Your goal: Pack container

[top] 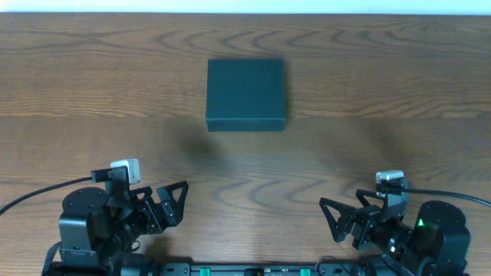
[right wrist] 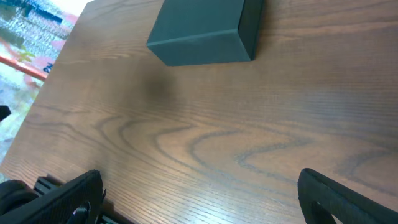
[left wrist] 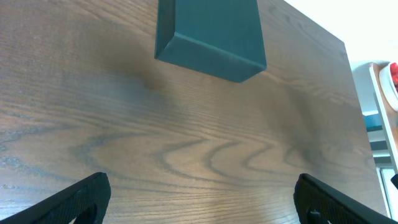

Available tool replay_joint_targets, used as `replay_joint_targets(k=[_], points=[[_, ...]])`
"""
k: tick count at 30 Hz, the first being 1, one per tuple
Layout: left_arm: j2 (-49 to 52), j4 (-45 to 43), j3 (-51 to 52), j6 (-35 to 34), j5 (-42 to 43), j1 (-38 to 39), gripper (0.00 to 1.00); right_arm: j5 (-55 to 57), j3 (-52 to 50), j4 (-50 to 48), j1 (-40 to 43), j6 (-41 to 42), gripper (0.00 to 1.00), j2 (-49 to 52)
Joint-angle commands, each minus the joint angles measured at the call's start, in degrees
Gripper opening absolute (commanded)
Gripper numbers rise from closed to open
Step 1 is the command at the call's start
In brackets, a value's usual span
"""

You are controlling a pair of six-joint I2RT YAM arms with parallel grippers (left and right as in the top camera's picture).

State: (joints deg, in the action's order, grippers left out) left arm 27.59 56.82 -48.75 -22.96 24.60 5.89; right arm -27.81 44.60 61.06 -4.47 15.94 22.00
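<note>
The container (top: 245, 93) is a dark square box with its lid shut flat, standing alone at the middle of the wooden table, toward the far side. It also shows at the top of the left wrist view as the container (left wrist: 211, 34) and in the right wrist view as the container (right wrist: 202, 31). My left gripper (top: 175, 205) rests near the front left, open, nothing between its fingers (left wrist: 200, 186). My right gripper (top: 335, 220) sits near the front right, likewise open and empty (right wrist: 199, 183). Both are well short of the box.
Bare wood grain table (top: 368, 153) lies between the grippers and the box. Black cables (top: 38, 193) trail from the wrist camera at each gripper. A white shelf (left wrist: 382, 93) stands past the table's right edge; the table's left edge (right wrist: 59, 43) shows in the right wrist view.
</note>
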Motion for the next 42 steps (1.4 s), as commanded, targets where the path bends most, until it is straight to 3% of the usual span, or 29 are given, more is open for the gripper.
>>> replay_joint_targets(k=[1,7,12,16,19,21,29,42], points=[[-0.1,0.2,0.2,-0.6,-0.8,0.2,0.96,-0.7,-0.1,0.1,-0.6,0.7,0.99,-0.2],[-0.5,0.1,0.2,-0.6,-1.1,0.2,0.95,-0.7,-0.1,0.1,-0.6,0.7,0.99,-0.2],[-2.4,0.5,0.8,4.7,-10.2,0.1,0.95,-0.7,-0.1,0.1,-0.6,0.7,0.99,-0.2],[-7.6,-3.1,6.1,13.3,-17.3,-0.4,0.95,-0.7,-0.1,0.1,-0.6,0.7,0.99,-0.2],[-14.7,-10.0,14.2,22.8,-17.1,-2.9,0.95,-0.7,-0.1,0.1,-0.6,0.7,0.99,-0.2],[-18.0,-13.5,18.5,24.6,-17.1,-4.2,0.96,-0.7,-0.1,0.1,-0.6,0.7,0.99,-0.2],[-24.5,-22.9,33.3,25.6,-17.0,-7.2,0.95,-0.7,-0.1,0.1,-0.6,0.7,0.99,-0.2],[-27.4,-24.7,40.1,25.6,-17.2,-8.2,0.95,-0.7,-0.1,0.1,-0.6,0.7,0.99,-0.2]])
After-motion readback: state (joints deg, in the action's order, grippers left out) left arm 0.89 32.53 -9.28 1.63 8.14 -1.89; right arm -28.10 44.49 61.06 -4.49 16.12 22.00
